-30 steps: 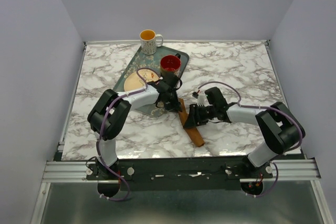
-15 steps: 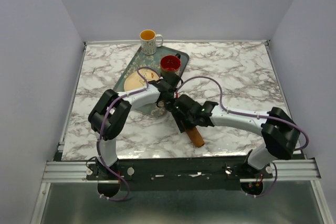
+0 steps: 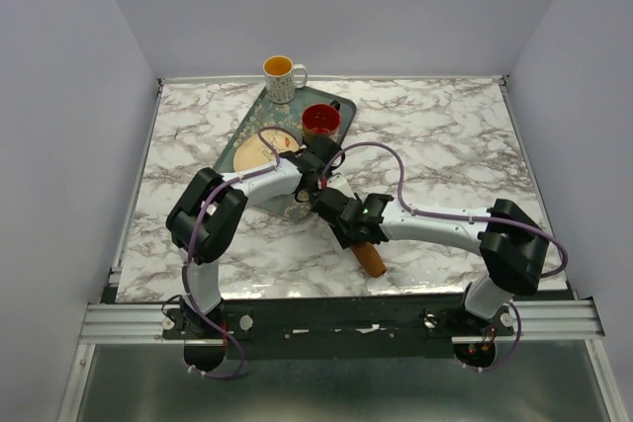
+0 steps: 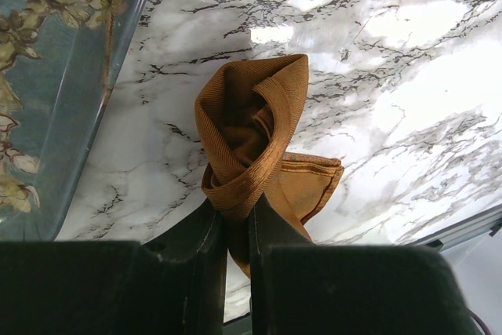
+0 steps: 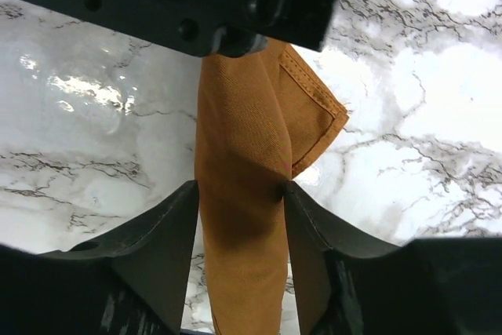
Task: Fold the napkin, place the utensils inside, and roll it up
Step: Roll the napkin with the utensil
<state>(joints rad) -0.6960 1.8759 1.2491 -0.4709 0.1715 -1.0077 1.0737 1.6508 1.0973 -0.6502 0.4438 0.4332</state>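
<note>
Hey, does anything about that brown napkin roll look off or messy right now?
Yes. The napkin roll is loose: the end pinched by the left end effector flares into an open, hollow coil, and a folded corner juts out sideways. No utensils show inside it.

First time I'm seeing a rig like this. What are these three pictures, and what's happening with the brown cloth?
Two robot arms stand at the near edge of a marble table. One picture looks down from above; the others come from a camera on each wrist. On it: a green tray with a plate and red cup, a mug on its far corner, and the rolled napkin. The left pincer pinches one end of the roll; the right pincer is half open, closing on it.
</note>
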